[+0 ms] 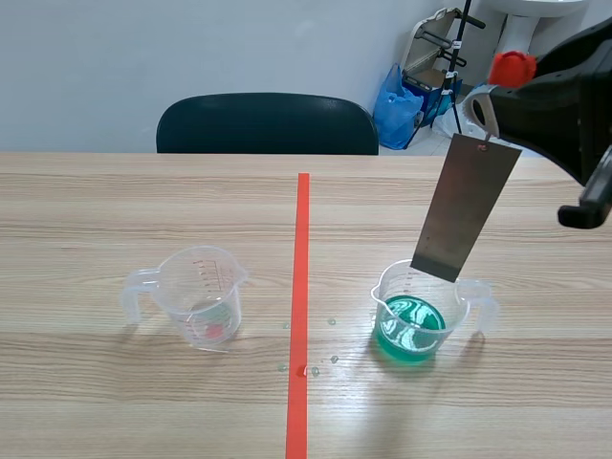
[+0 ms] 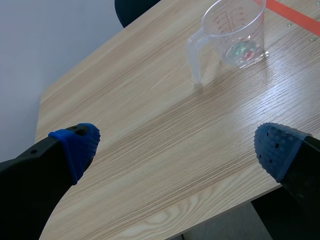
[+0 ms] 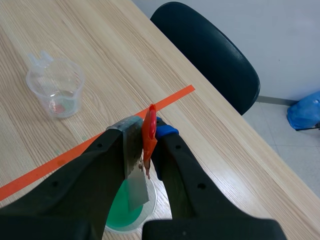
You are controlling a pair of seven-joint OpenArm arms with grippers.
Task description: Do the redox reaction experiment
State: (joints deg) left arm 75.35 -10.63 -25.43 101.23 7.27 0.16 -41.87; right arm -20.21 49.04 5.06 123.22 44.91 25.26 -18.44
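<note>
Right pincer (image 3: 147,130) pinching red clip (image 3: 148,120), strip (image 1: 466,206) over beaker (image 1: 478,298)

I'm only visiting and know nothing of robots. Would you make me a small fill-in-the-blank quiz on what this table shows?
1. The right gripper holds a clip, and from it a metal plate hangs over a cup of ____ liquid.
2. The left gripper is ____ and holds nothing.
3. The other cup, across the tape line, is nearly ____.

Missing words: green; open; empty.
</note>
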